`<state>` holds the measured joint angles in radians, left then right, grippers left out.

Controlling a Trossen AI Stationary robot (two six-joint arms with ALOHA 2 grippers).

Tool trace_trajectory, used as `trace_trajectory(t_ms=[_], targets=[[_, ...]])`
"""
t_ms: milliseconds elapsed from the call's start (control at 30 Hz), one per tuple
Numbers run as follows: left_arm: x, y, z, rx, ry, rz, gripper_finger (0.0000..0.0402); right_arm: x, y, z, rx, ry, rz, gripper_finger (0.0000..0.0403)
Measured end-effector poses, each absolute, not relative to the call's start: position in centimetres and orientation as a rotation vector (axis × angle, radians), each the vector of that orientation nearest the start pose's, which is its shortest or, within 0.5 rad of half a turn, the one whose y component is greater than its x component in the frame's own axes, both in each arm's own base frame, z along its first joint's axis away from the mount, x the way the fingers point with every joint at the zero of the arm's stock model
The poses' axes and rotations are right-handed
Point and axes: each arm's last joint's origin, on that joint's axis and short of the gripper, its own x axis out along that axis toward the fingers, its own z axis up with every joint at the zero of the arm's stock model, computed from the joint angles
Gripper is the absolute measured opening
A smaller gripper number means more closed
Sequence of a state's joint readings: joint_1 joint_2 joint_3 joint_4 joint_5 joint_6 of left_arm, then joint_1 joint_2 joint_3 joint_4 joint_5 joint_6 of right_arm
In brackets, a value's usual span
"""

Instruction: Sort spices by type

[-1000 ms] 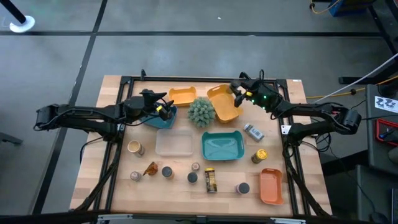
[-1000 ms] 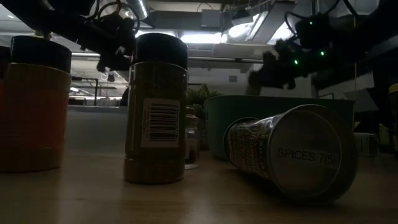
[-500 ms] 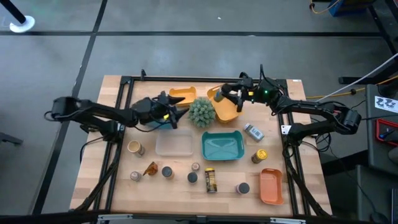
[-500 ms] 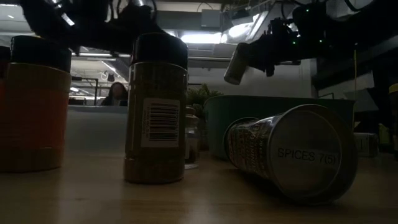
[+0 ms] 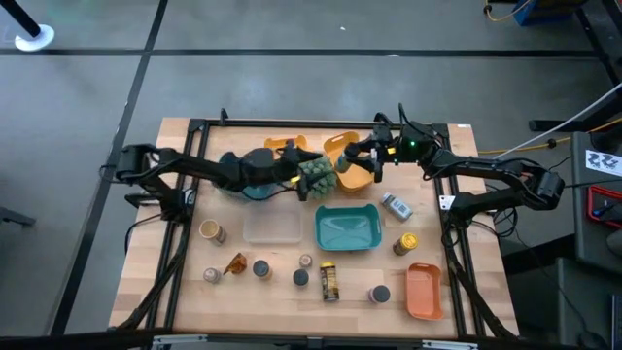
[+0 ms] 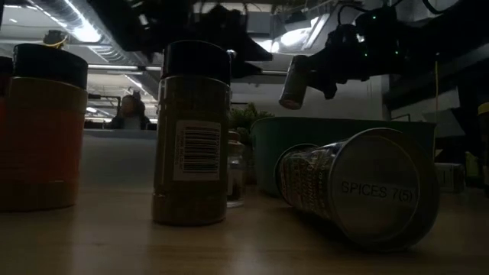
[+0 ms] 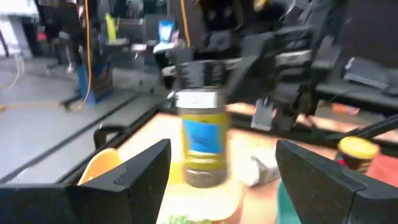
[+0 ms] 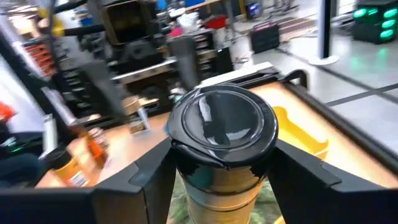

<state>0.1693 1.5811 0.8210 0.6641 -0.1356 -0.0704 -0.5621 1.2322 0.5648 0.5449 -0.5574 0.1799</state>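
Note:
My right gripper (image 5: 352, 161) is shut on a spice jar (image 7: 201, 127) with a black cap and a blue label, held in the air by the green spiky plant (image 5: 314, 175). The same jar (image 6: 294, 81) shows high in the low view. My left gripper (image 5: 295, 173) reaches over from the left side with its fingers open (image 7: 222, 155). The jar stands ahead of them, untouched. Other spices stand on the wood near the front: a tan jar (image 5: 211, 230), an amber packet (image 5: 235, 262), grey tins (image 5: 260, 267) and a yellow-lidded jar (image 5: 405, 243). My right gripper pinches the jar's upper body just under the black cap (image 8: 194, 190) between its two fingers, one on each side. The fingers come level from the table's right side. The jar hangs nearly upright, cap up, lifted clear of everything.
Two orange trays (image 5: 285, 148) (image 5: 358, 175) sit at the far edge, and a blue tray (image 5: 255, 187) lies under my left arm. A clear tray (image 5: 272, 226) and a teal tray (image 5: 347, 228) fill the middle. Another orange tray (image 5: 423, 290) and a spice jar with a white-blue label (image 5: 396, 205) lie on the right.
My left gripper has travelled toward the table's right, from over the blue tray up to the plant, staying open. My right gripper has turned at the wrist toward the left, swinging the held jar from a slant to nearly upright.

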Motion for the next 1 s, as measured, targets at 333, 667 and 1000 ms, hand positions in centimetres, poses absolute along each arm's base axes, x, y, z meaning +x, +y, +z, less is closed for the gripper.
trace_trajectory(t_ms=[333,667,1000], targets=[[35.6,6.8,24.0,-0.085,0.128,0.233,0.0274,22.2,-12.0,23.0,0.237,0.169,0.049,0.0222],[35.8,6.8,23.4,-0.131,0.159,0.238,0.0274,22.4,-11.4,22.9,0.226,0.175,0.104,0.0222],[36.8,6.3,21.2,-0.173,0.188,0.183,0.0274,23.8,-8.8,22.9,0.115,0.18,0.083,0.0223]])
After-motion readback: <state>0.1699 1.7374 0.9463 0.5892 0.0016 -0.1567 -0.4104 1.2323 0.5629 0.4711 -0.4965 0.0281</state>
